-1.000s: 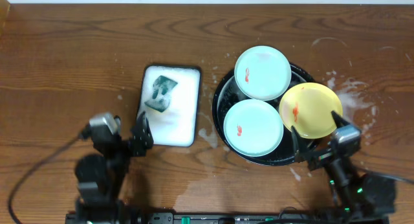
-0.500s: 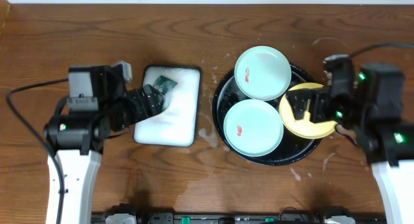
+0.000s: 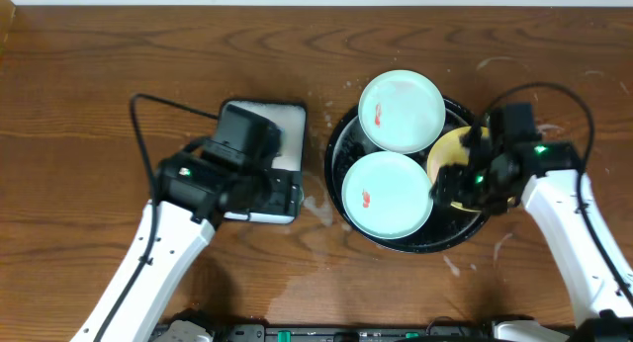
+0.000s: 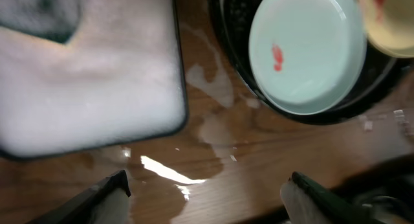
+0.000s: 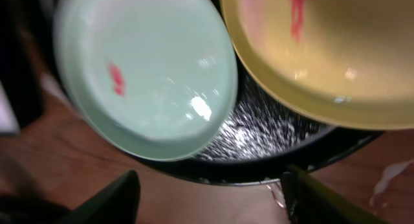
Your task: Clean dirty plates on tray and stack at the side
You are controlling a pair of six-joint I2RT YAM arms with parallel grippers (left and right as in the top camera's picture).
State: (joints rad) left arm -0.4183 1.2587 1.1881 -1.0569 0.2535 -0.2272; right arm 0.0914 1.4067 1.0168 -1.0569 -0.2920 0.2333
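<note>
The black tray holds three plates. One mint plate lies at its back and one mint plate at its front, each with a red smear. The yellow plate lies at the right, mostly hidden by my right arm. My right gripper is open and empty, hovering over the tray's front right rim. Its wrist view shows the front mint plate and the yellow plate beyond the fingers. My left gripper is open and empty over wet wood, left of the tray and the front mint plate.
A white foam-filled tray lies left of the black tray, mostly under my left arm. In the left wrist view it holds a dark green sponge. Soapy puddles streak the wood between the trays, and splashes lie at the front right.
My left arm has swung right, from the foam tray's left side to its right front corner. My right arm has moved left and down over the yellow plate. The plates have not moved.
</note>
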